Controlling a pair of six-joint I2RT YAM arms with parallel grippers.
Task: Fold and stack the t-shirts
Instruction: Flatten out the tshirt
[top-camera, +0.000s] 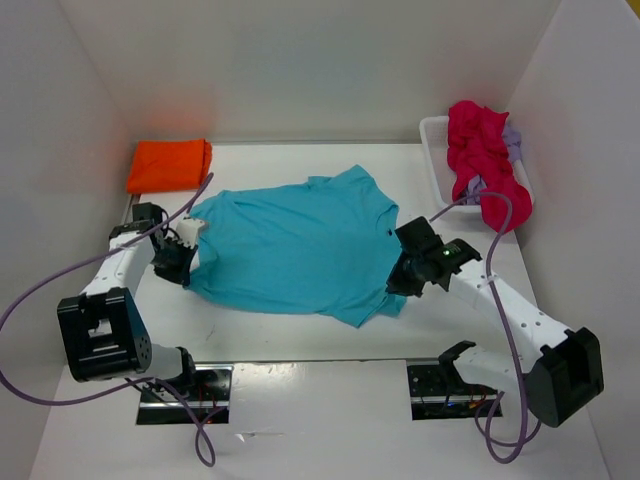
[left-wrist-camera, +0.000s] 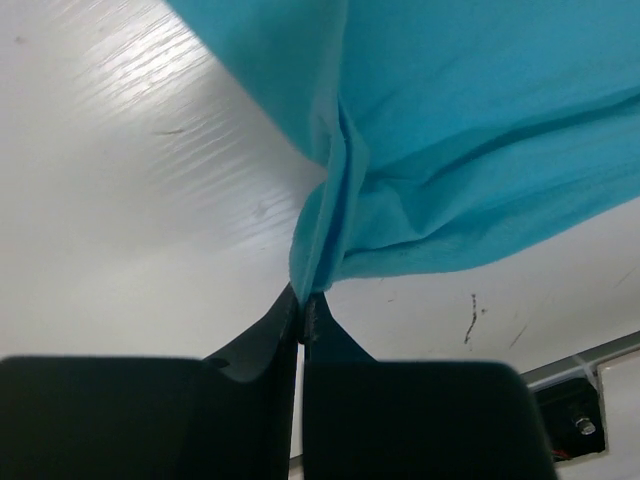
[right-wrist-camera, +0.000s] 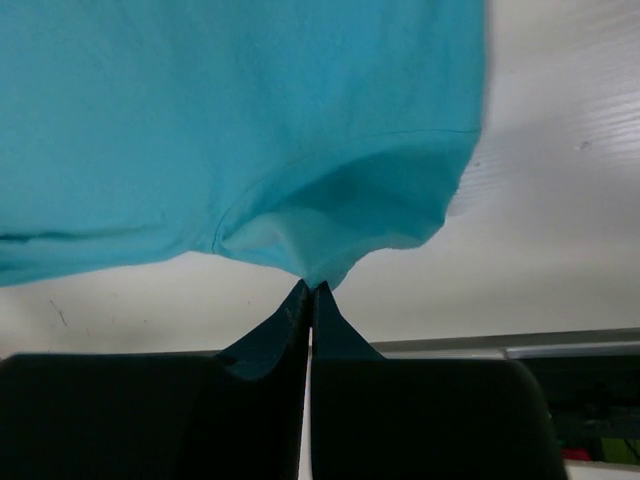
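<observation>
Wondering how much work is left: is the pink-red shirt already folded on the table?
No, the magenta-red shirt lies crumpled in the white basket at the far right.

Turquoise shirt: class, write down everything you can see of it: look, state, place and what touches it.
The turquoise shirt is plain, soft-looking cloth in one even colour. It lies spread out, slightly wrinkled and not yet folded, on the middle of the white table. The left hand is shut on a pinch of its left edge and the right hand on its right edge. The cloth bunches into folds at each pinch.
</observation>
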